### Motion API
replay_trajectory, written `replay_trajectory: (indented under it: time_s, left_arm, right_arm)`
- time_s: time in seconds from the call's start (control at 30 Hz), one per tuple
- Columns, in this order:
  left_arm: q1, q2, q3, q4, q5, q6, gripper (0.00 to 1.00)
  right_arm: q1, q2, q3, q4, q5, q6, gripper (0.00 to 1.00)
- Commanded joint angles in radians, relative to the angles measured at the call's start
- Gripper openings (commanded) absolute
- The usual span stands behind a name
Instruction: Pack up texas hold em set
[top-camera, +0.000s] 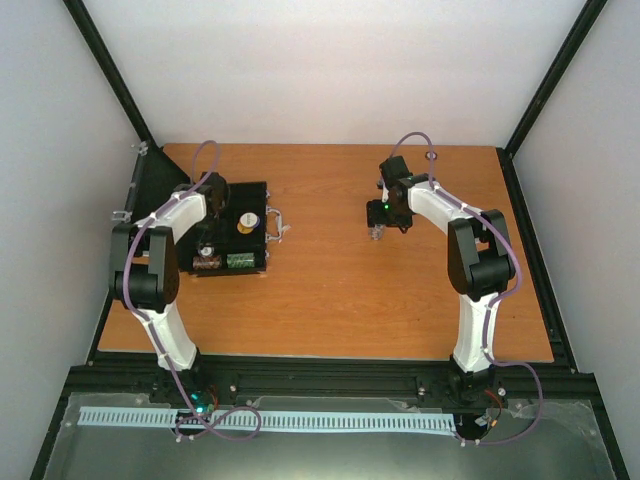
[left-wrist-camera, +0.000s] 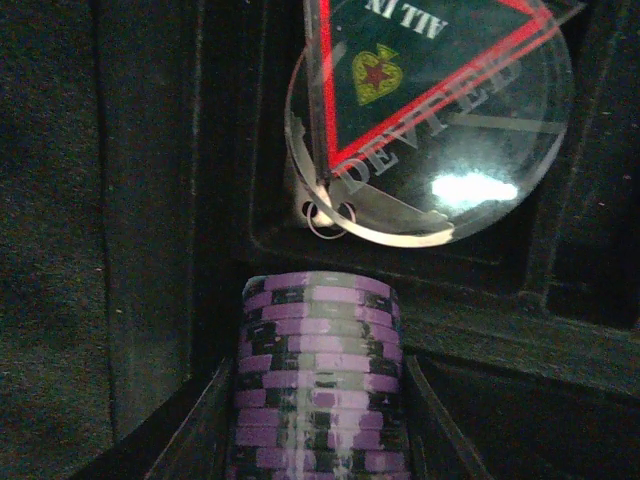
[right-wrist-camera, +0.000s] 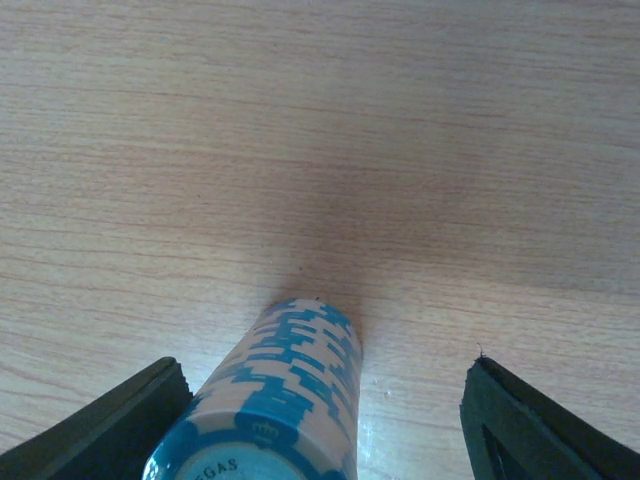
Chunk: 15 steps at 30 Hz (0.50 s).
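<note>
**Q:** Where's the hold em set sitting right now? And what are your grippers doing?

**A:** The case (top-camera: 235, 200) lies open on the left part of the table (top-camera: 400, 320), with its silver handle (top-camera: 276, 222) toward the middle. My left arm's bent right over it. On my left wrist cam, my left gripper (left-wrist-camera: 318, 372) has a finger on either side of a purple chip stack (left-wrist-camera: 315, 340) down in the case. The fingers are narrow and right up against the chips, but honestly I can't tell whether they're actually clamping it. Just past that stack there's a clear dealer disc (left-wrist-camera: 470, 190) in a recess, and the dark, red-edged triangular token (left-wrist-camera: 430, 70) is lying on top of it.

**Q:** And the right side?

**A:** That one's well apart from the case, over bare wood. My right gripper (right-wrist-camera: 326, 362) is spread wide around a blue-and-tan chip stack (right-wrist-camera: 290, 380), which has its far end on the table and its printed end facing my camera. The stack is nearly against the finger on the left of that view, and the other finger is well clear, so nothing's gripped. From overhead I can also see a yellow disc (top-camera: 246, 223) and some green chips (top-camera: 240, 261) in the case.
</note>
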Motion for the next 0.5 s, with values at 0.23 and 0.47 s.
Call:
replay_trajectory:
  time_s: [0.23,0.47]
  left_arm:
    - [0.0,-0.118,0.082,-0.013,0.458,-0.11,0.01]
    - [-0.001,-0.12,0.11,0.011,0.603,-0.162,0.01]
  right_arm:
    - [-0.013,-0.002,0.006,0.012,-0.003,0.002,0.74]
    - [-0.014,-0.011,0.0,0.007,0.007,0.003,0.74]
